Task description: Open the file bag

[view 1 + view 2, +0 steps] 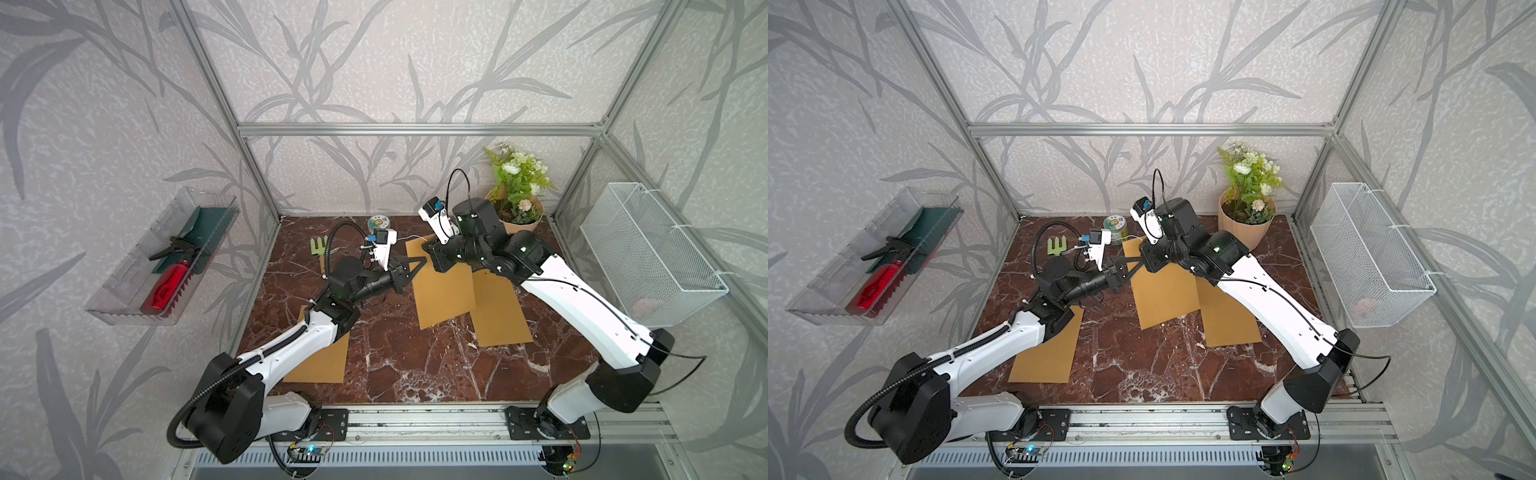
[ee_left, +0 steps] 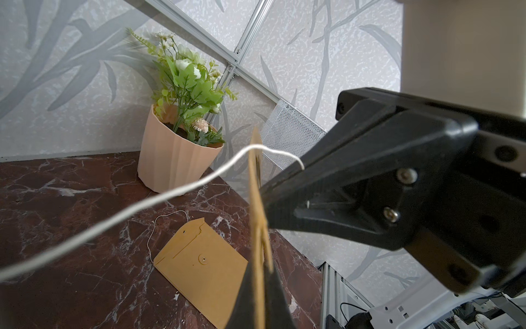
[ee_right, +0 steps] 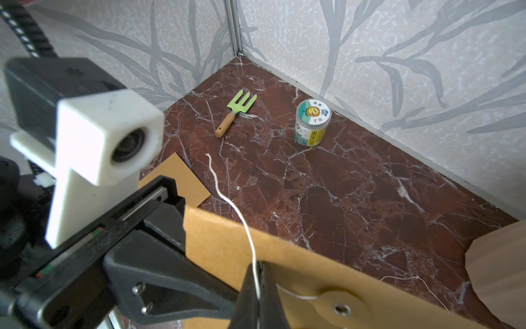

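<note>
Dark red marble tabletop [image 1: 395,365] lay under me, walled by leaf-patterned paper. The file bag [image 1: 444,291] was above the middle of it, held up off the surface between my two arms. My left gripper [image 1: 420,262] was closed on its edge, the brown card clamped between its fingers [image 2: 277,302]. My right gripper [image 3: 257,277] was pinched shut on the white string [image 3: 227,199], which ran from the round clasp [image 3: 341,307] on the flap through the jaws, its free end hanging loose. A second bag [image 1: 498,316] lay flat below it to my right, partly hidden by it, and a third bag [image 1: 324,361] lay under my left forearm. Farther back stood a flower pot [image 1: 519,224], a small jar [image 1: 376,222] and a green hand fork [image 1: 318,247].
</note>
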Controlling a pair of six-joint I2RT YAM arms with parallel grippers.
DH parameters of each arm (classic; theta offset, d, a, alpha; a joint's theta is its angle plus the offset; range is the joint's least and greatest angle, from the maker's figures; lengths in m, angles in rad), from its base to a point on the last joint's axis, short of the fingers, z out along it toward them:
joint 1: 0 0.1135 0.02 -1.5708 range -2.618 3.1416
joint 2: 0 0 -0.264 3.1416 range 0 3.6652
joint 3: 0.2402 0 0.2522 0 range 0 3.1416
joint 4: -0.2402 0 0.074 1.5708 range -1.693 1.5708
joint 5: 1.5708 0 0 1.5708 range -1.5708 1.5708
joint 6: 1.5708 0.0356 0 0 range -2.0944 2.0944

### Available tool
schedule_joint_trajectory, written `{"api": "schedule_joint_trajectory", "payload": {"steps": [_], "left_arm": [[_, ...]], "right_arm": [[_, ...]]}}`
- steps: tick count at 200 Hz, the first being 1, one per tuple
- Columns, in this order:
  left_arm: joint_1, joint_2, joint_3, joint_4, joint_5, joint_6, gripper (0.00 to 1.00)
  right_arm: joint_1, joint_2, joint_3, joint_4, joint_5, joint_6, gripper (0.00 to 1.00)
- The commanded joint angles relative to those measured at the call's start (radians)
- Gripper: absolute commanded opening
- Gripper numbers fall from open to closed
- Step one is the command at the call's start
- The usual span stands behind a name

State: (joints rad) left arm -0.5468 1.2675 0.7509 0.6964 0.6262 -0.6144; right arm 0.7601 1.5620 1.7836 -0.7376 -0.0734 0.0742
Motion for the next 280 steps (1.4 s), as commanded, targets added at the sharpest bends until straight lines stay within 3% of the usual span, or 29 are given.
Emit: {"api": "schedule_joint_trajectory", "payload": {"steps": [1, 154, 280], "left_arm": [[-0.011, -0.01, -0.001, 0.113, 0.062, -0.013, 0.0], [-0.007, -0.007, 0.047, 0.218, -0.063, -0.08, 0.0], [0.044, -0.055, 0.047, 0.229, -0.152, -0.096, 0.0]], "right_arm": [[0.005, 0.028, 0.034, 0.052, -0.026, 0.015, 0.0], [0.027, -0.016, -0.133, 0.183, -0.106, 0.093, 0.0], [0.027, -0.101, -0.265, 0.228, -0.075, 0.11, 0.0]]}}
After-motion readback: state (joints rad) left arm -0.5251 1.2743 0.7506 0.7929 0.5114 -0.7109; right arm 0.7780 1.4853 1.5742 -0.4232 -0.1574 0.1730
